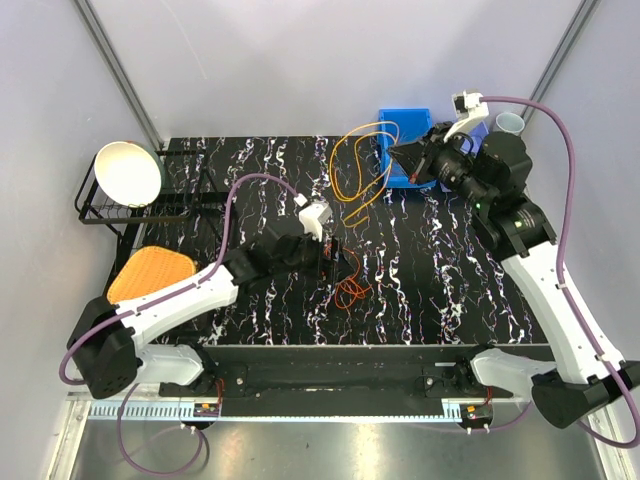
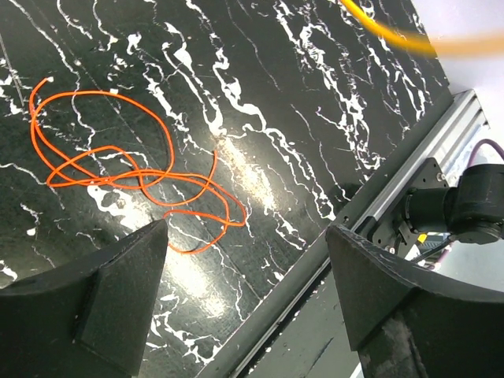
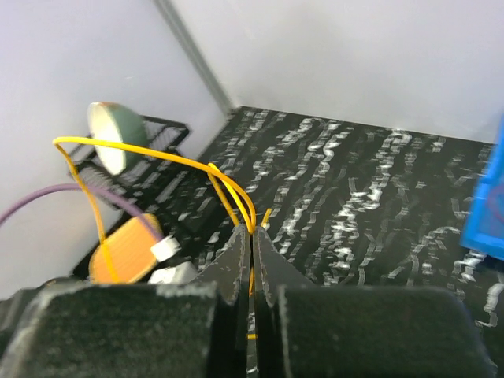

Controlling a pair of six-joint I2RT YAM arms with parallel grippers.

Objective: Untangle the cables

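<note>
We are pinching the yellow cable (image 3: 157, 155) in our clamped right gripper (image 3: 252, 232) above the table's (image 1: 450, 280) far side, just right of the middle, while our spread, empty left gripper (image 2: 244, 236) is hovering just beside the orange cable (image 2: 138, 175) heaped toward the near edge.

No legible text
No writing, label, brand, number or sign can be read in any view.

Bright, even light; tabletop (image 2: 244, 169) glare; foreground blurred
</note>
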